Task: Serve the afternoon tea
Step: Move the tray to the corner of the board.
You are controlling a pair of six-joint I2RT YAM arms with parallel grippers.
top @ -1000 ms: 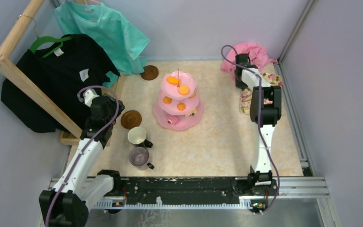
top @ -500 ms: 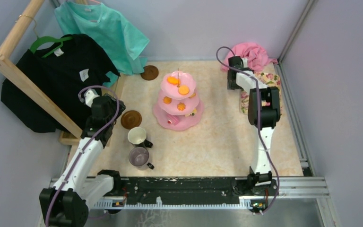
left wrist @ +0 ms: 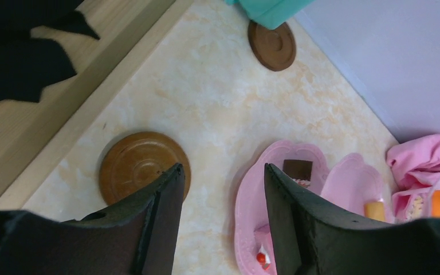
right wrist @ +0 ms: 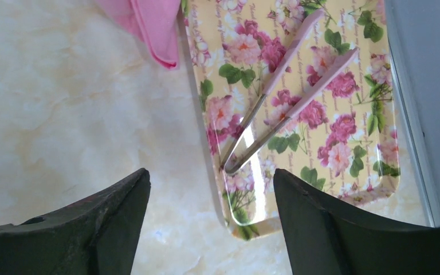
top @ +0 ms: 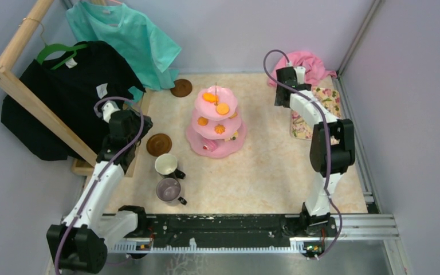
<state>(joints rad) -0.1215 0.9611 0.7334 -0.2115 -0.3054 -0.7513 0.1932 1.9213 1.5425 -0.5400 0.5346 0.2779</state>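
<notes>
The pink three-tier cake stand (top: 204,136) stands mid-table, with orange snacks (top: 209,97) on its upper tiers. In the left wrist view a brown snack (left wrist: 297,168) lies on its bottom tier (left wrist: 246,200). A white mug (top: 165,164) and a grey-purple mug (top: 168,189) sit front left. One brown saucer (top: 158,144) lies beside them, another (top: 181,87) at the back. My left gripper (top: 137,125) (left wrist: 222,172) hovers open and empty between the near saucer (left wrist: 134,166) and the stand. My right gripper (top: 279,97) (right wrist: 211,172) hangs open over the floral tray's near-left corner (right wrist: 355,154).
Pink-handled tongs (right wrist: 286,112) lie on the floral tray (top: 329,97). A pink cloth (top: 309,63) (right wrist: 154,23) is bunched in the back right corner. A wooden clothes rack (top: 34,103) with a black shirt (top: 63,97) and a teal shirt (top: 126,40) fills the left side. Walls stand close on both sides.
My right gripper went from shut to wide open and shifted slightly left, while its elbow swung out to the right. The left gripper edged slightly toward the back.
</notes>
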